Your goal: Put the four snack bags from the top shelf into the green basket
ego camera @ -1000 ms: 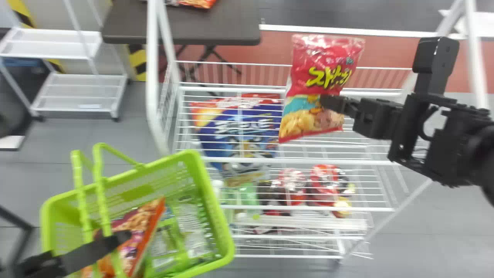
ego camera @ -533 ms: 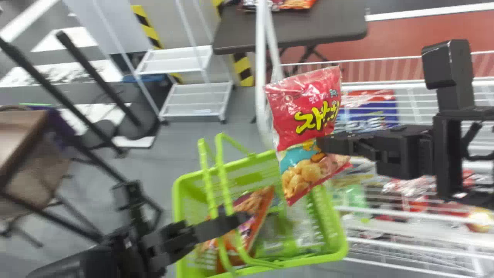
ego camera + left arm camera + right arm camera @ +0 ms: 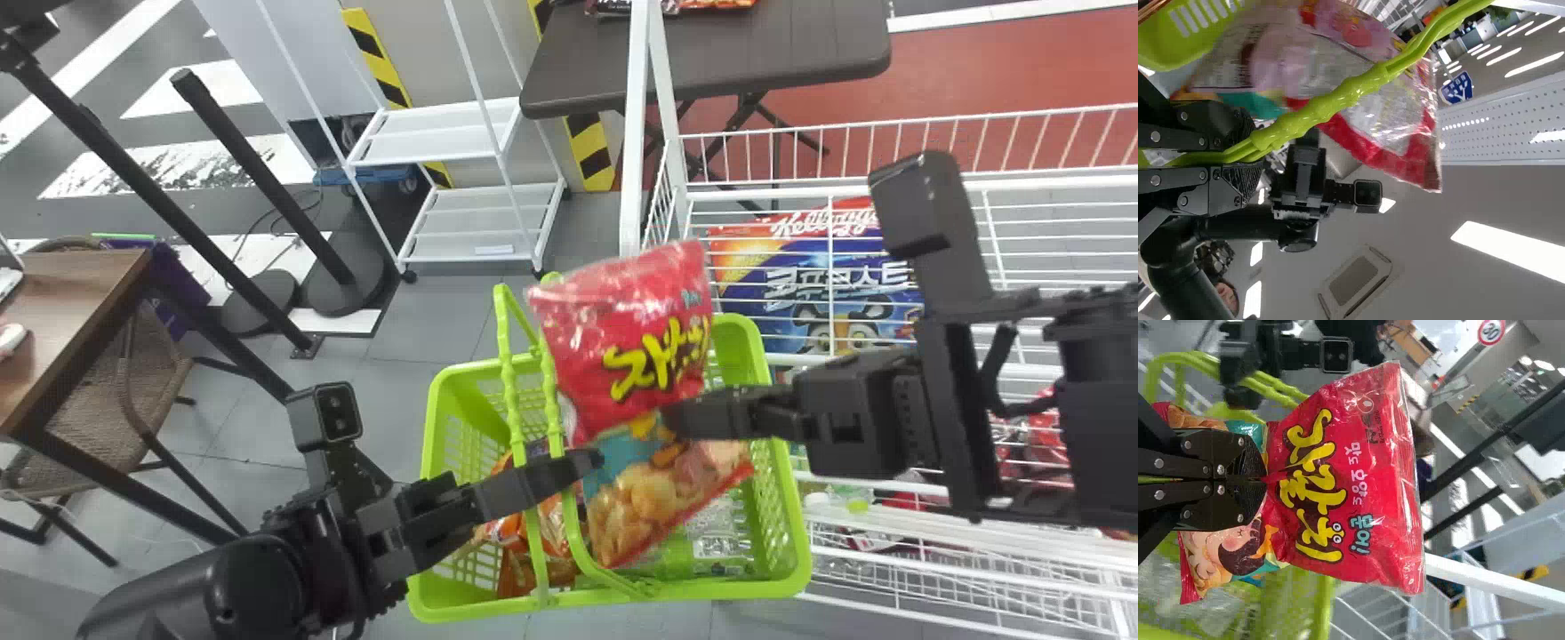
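status: past the halfway mark by my read, count not confirmed. at least one orange snack bag is in the green basket, lower middle of the frame. green and silvery stuff at the basket's right end could be another bag, too covered to call.

in transit: red snack bag, center of frame, pinched between the right jaws around its middle. from the head view it overlaps the basket opening and handles. not released, so don't count it. gap to the rim: can't tell.

left jaws are pressed together on a green handle, basically basket-holding duty.

left to do: shift the red bag clear of the handles, lower, let go, then check the top shelf for stragglers. blue cereal bag, right of center, sits behind the shelf wires, looks like a lower level, so probably not ours.

risk: red bag snags on the handles or lands across the rim. soft pack, should flex, but a hard squeeze could crush the snacks.
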`<act>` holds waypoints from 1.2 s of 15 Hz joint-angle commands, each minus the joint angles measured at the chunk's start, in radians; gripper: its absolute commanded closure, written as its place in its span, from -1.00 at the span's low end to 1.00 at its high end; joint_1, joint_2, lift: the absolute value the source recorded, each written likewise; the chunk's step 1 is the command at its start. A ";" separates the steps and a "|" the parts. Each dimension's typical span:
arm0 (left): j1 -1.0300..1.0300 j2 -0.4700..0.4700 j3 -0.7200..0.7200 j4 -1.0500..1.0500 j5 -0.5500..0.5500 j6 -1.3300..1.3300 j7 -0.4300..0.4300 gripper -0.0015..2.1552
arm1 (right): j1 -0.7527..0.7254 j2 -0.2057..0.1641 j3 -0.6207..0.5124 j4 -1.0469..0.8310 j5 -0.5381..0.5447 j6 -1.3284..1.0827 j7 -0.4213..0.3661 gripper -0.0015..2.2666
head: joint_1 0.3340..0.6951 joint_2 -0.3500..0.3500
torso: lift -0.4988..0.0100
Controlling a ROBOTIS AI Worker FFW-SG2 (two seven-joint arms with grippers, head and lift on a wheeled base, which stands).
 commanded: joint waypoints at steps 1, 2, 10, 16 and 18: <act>-0.002 -0.003 0.000 -0.001 0.001 0.000 -0.010 0.99 | -0.011 0.000 0.003 0.058 -0.013 0.075 -0.024 0.98 | 1.00 1.00 | 0.96; -0.002 -0.005 0.000 -0.001 0.001 0.003 -0.010 0.99 | -0.022 0.000 0.003 0.086 -0.017 0.083 -0.028 0.80 | 1.00 1.00 | 0.96; 0.008 -0.006 0.002 0.004 0.001 0.015 -0.010 0.99 | -0.037 -0.009 -0.106 0.096 -0.036 0.083 0.036 -0.97 | 1.00 1.00 | 0.96; 0.036 -0.008 0.017 0.005 0.018 0.022 -0.010 0.99 | 0.095 -0.020 -0.374 0.052 0.014 -0.030 0.205 -0.97 | 1.00 1.00 | 0.96; 0.047 -0.008 0.017 0.004 0.023 0.022 -0.010 0.99 | 0.190 -0.023 -0.436 0.044 0.152 -0.211 0.266 -0.97 | 1.00 0.93 | 0.96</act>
